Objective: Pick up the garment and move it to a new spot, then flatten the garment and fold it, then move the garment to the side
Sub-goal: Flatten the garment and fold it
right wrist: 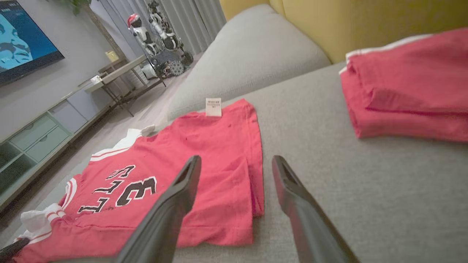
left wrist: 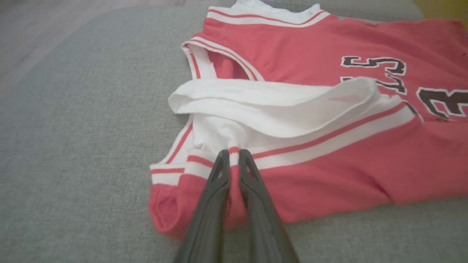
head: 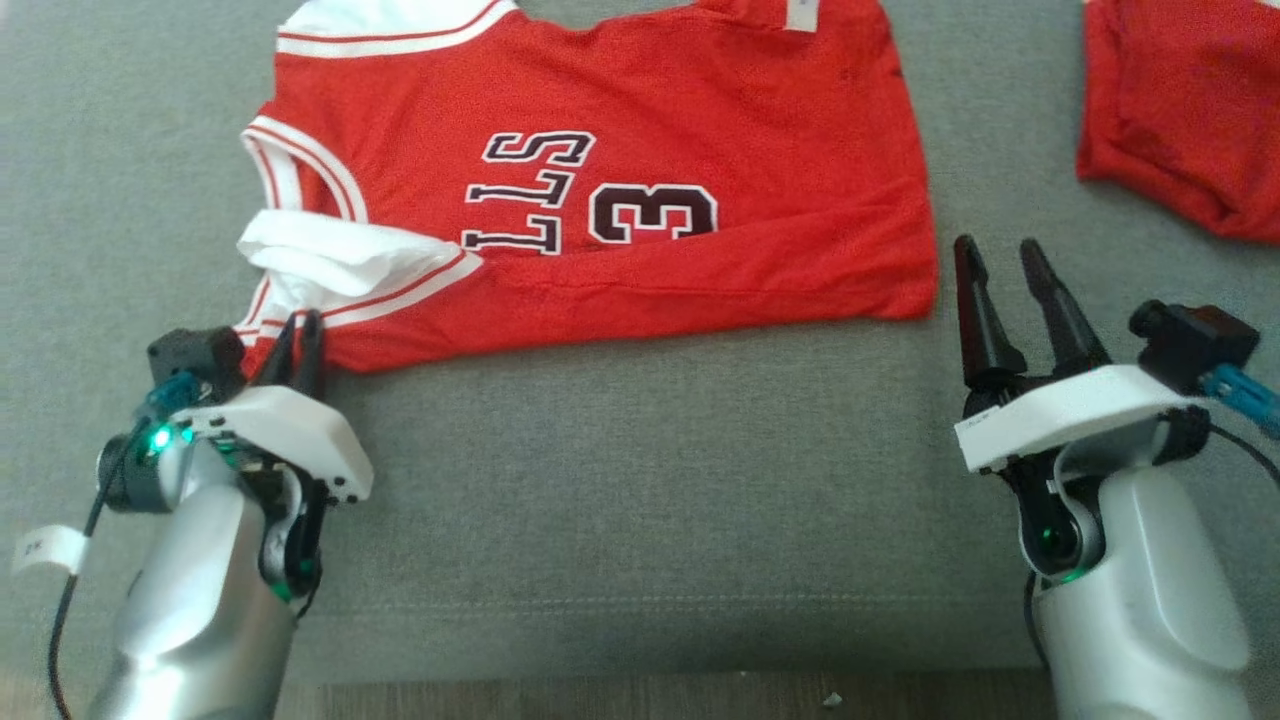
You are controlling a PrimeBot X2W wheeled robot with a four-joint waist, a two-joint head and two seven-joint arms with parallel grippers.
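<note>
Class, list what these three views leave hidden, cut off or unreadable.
Head view: part of the lettering on the jersey, covered by its folded-over red near side.
Head view: the second red garment, cut by the top and right edges; type unclear.
Right wrist view: print on the white tag, too small.
Left wrist view: the cloth layers inside the left gripper, hidden by its fingers.

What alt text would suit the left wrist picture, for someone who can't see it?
The robot's left hand pinches the striped near edge of a red jersey lying on a grey cushion. A white flap is folded over just beyond the fingers.
</note>
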